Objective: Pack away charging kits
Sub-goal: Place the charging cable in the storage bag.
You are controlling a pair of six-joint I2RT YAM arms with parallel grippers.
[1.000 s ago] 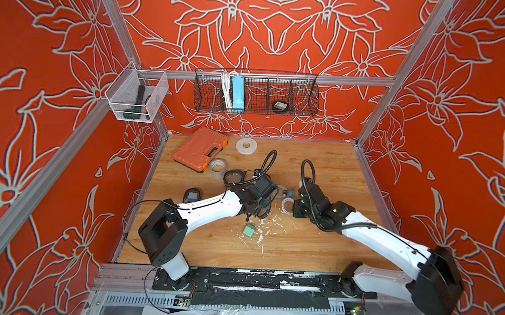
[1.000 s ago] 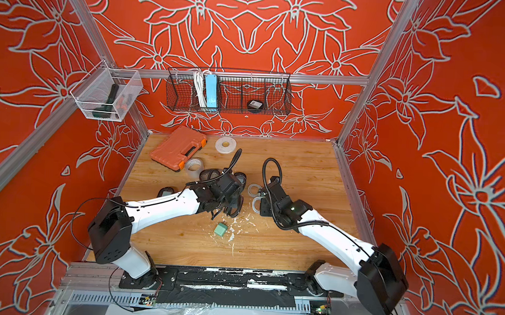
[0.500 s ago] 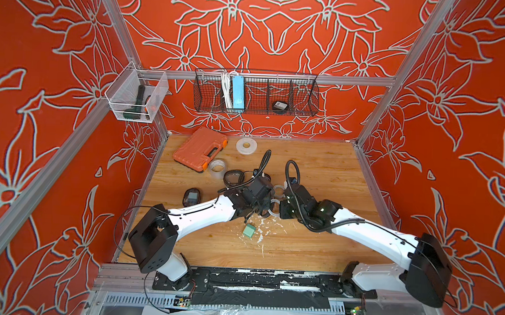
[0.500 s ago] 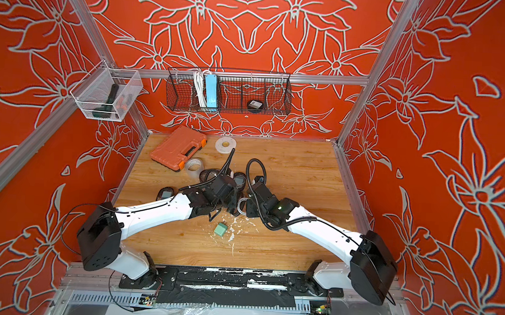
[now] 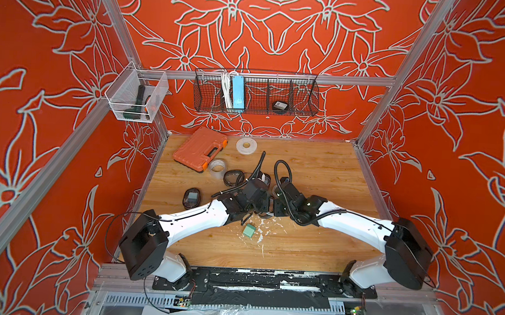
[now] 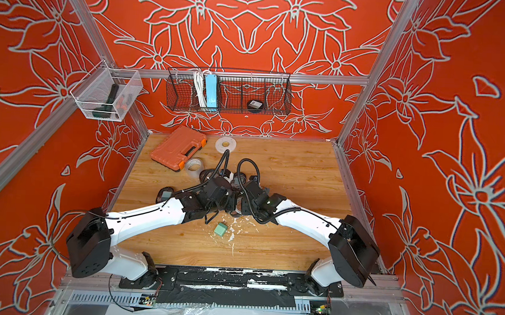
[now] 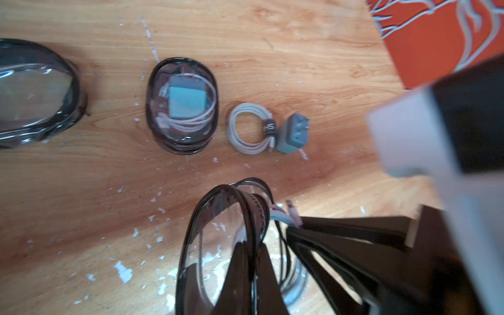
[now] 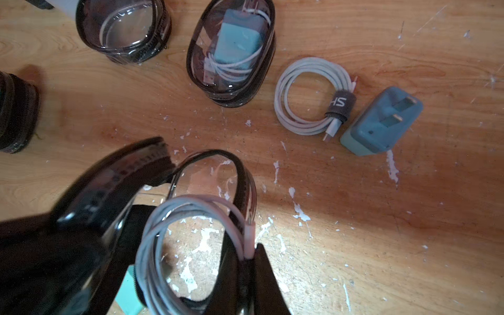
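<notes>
My left gripper (image 7: 252,246) is shut on the black rim of an empty clear-topped pouch (image 7: 215,245) and holds it above the table. My right gripper (image 8: 249,255) is shut on a coiled white cable (image 8: 152,245), right beside that pouch's (image 8: 240,174) opening. In both top views the two grippers meet mid-table, their tips hidden (image 5: 268,208) (image 6: 234,207). Below them lies a loose teal adapter (image 5: 248,231) (image 8: 129,291). A filled pouch (image 8: 231,51), another coiled cable (image 8: 311,95) and a teal adapter (image 8: 381,120) lie on the table.
An empty pouch (image 8: 122,30) and a filled one (image 5: 191,198) lie nearby. Farther back lie an orange tool case (image 5: 200,148) and two tape rolls (image 5: 246,145) (image 5: 217,168). On the back wall hangs a wire basket (image 5: 303,96) holding a blue power strip (image 5: 237,91); a clear bin (image 5: 136,100) hangs left.
The right gripper has moved left with the cable until it meets the left gripper and its pouch. The left arm has drawn slightly toward the front. Both grips are unchanged.
</notes>
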